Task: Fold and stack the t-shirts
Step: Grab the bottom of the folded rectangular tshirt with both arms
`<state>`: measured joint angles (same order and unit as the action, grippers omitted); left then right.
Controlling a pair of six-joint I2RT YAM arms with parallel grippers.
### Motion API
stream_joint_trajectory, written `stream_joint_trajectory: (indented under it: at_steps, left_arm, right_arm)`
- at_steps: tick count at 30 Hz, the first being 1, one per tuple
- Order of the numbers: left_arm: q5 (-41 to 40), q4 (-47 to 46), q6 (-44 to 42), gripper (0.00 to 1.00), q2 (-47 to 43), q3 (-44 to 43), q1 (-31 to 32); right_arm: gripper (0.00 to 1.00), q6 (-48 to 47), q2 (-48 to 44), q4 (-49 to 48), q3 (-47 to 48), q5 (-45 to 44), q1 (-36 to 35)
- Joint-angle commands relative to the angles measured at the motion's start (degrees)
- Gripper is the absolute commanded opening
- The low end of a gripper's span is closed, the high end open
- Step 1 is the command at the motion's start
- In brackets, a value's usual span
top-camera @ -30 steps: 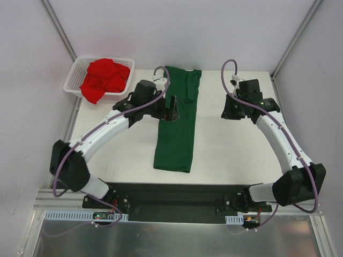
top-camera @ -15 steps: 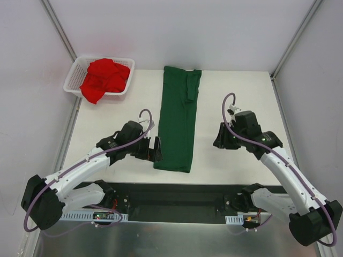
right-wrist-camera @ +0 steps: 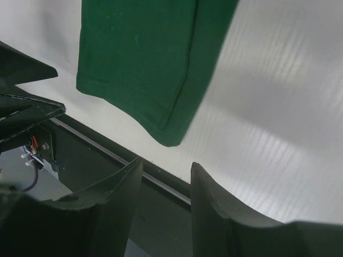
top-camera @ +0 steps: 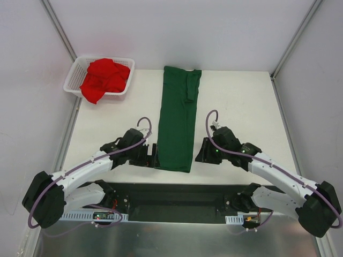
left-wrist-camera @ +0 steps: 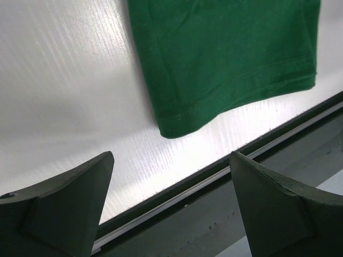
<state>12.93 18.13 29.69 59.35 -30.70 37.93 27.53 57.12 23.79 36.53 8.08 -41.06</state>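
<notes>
A dark green t-shirt (top-camera: 179, 118) lies flat as a long narrow strip down the middle of the table, its hem toward the near edge. A bright red t-shirt (top-camera: 104, 78) is heaped in the basket at the far left. My left gripper (top-camera: 155, 157) is low beside the hem's left corner, wide open and empty; its wrist view shows that corner of the green t-shirt (left-wrist-camera: 225, 53) just ahead of the left gripper (left-wrist-camera: 171, 156). Beside the hem's right corner sits my right gripper (top-camera: 199, 153), partly open and empty. The green t-shirt (right-wrist-camera: 144, 59) lies just beyond the right gripper (right-wrist-camera: 167, 163).
A white mesh basket (top-camera: 73, 75) stands at the table's far left corner. A dark rail (top-camera: 177, 195) runs along the table's near edge, right below both grippers. White walls close in on the left, right and back.
Both arms have swung back from the middle of the table to the near edge, ending on either side of the green shirt's hem. The right jaws have spread wider.
</notes>
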Motion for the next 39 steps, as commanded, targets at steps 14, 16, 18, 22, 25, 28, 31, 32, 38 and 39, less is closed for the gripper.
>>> stream_joint_trajectory:
  at_steps: [14, 16, 18, 22, 25, 28, 31, 32, 38, 39]
  left_arm:
    - [0.8, -7.1, 1.0, 0.90, 7.3, 0.1, 1.2]
    - [0.8, -7.6, 1.0, 0.91, 7.6, 0.1, 1.2]
    - [1.0, -7.8, 0.8, 0.91, 8.2, -0.1, 1.2]
    - [1.4, -9.3, 0.5, 0.90, 9.0, -0.2, 1.2]
    - [2.4, -11.0, 0.5, 0.90, 9.6, 0.0, 1.1]
    - [2.5, -12.2, 0.6, 0.89, 10.1, 0.3, 1.2]
    - [3.1, -13.5, 0.9, 0.87, 10.3, 0.7, 1.2]
    - [3.2, -13.7, 1.0, 0.87, 10.5, 0.9, 1.1]
    - [4.0, -15.8, 1.3, 0.85, 11.5, 1.4, 1.1]
    - [4.3, -16.1, 1.3, 0.84, 11.6, 1.4, 1.2]
  right_arm:
    - [0.52, 13.2, 5.7, -8.0, -3.4, -7.0, -8.0]
    - [0.53, 14.6, 6.2, -10.0, -4.4, -5.7, -7.9]
    - [0.53, 15.6, 6.9, -12.1, -5.7, -4.8, -7.9]
    - [0.53, 17.1, 8.6, -16.8, -7.9, -3.3, -8.0]
    - [0.53, 17.7, 10.8, -19.7, -8.7, -2.1, -8.0]
    - [0.54, 18.6, 12.0, -22.1, -9.5, -1.3, -8.0]
    - [0.53, 18.5, 12.4, -22.6, -9.2, -1.6, -8.1]
    - [0.53, 18.4, 12.5, -22.6, -9.2, -1.6, -8.0]
    - [0.53, 18.3, 13.5, -22.7, -8.5, -1.8, -8.0]
    - [0.53, 18.1, 13.5, -22.7, -8.4, -1.8, -8.0]
